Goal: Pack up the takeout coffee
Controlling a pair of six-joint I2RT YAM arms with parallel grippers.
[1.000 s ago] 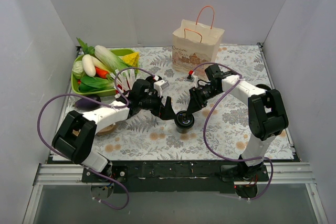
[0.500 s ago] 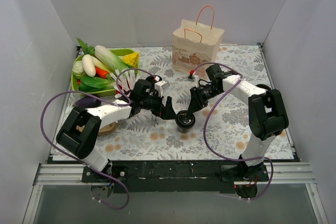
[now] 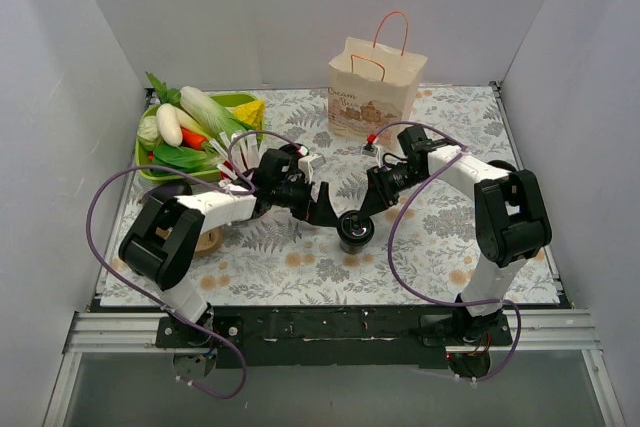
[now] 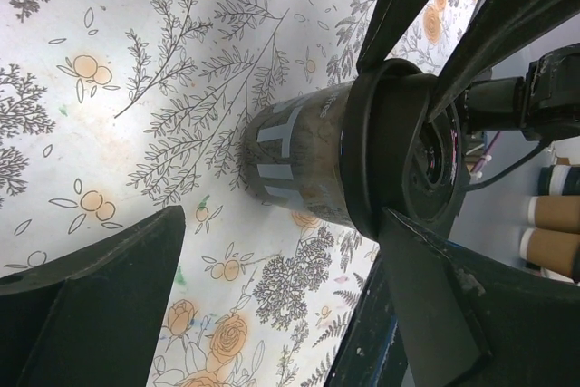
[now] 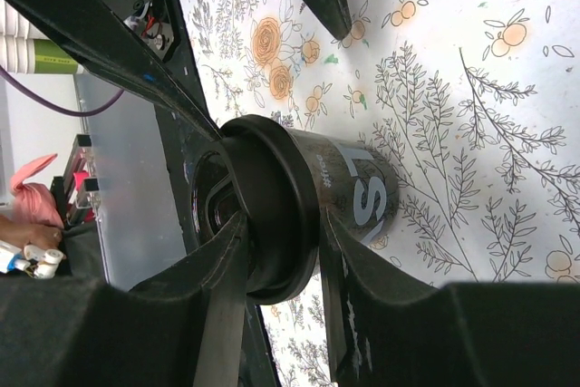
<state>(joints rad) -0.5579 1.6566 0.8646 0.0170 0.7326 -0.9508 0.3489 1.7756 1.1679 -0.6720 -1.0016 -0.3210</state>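
The takeout coffee [image 3: 353, 230] is standing upright near the middle of the surface [image 3: 300, 259], a small dark cup with pale lettering on its side and a round black lid [image 5: 272, 215] sitting on top. The right fingers [image 5: 217, 314] are pinching the lid's rim. The left fingers [image 4: 100, 305] are spread wide, just beside the cup. The surface is wearing a floral print. Farther back, a green tray [image 3: 232, 100] is holding vegetables at far left, and a paper bag [image 3: 372, 97] is standing against the white wall [image 3: 250, 7].
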